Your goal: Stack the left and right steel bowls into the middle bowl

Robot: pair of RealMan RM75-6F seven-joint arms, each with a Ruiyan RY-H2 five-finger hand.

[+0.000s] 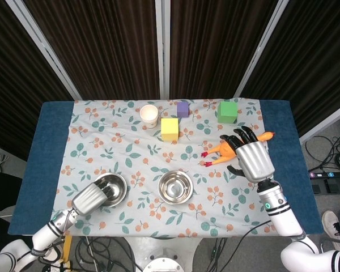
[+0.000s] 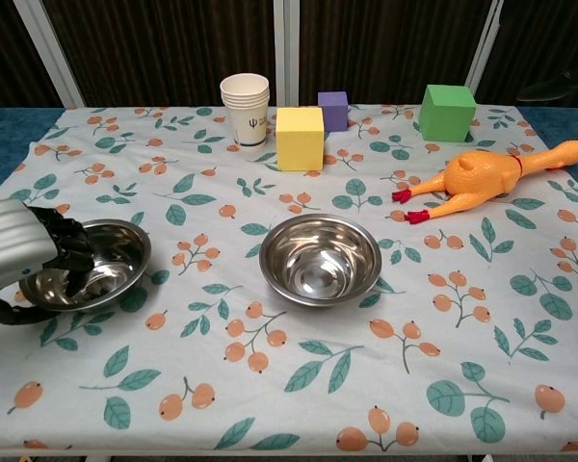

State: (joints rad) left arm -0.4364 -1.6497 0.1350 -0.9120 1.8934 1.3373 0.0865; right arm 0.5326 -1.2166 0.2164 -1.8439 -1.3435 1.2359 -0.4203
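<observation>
Under the left robot hand (image 2: pixel 24 252) sits the left steel bowl (image 2: pixel 101 269), at the near left part of the bench (image 1: pixel 45 153); the silver back of this hand faces up, its dark fingers (image 2: pixel 69 252) curl down over the near rim into the bowl, and the thumb seems to pass below the rim, so the hand grips the bowl. The forearm comes in low from the near left corner. To the right of this hand, a little apart, the middle bowl (image 2: pixel 320 258) stands upright on the flowered cloth (image 2: pixel 385 385) with nothing inside. The right robot hand (image 1: pixel 250 157) is raised above the right side of the bench, its back toward the head camera, fingers spread wide and holding nothing; the chest view shows only a dark fingertip of it. Partly covered by this hand in the head view lies a rubber chicken (image 2: pixel 482 179). Farther from both hands stand a green cube (image 2: pixel 447 112), a purple cube (image 2: pixel 333 110), a yellow cube (image 2: pixel 300 138) and a stack of paper cups (image 2: pixel 246 109).
</observation>
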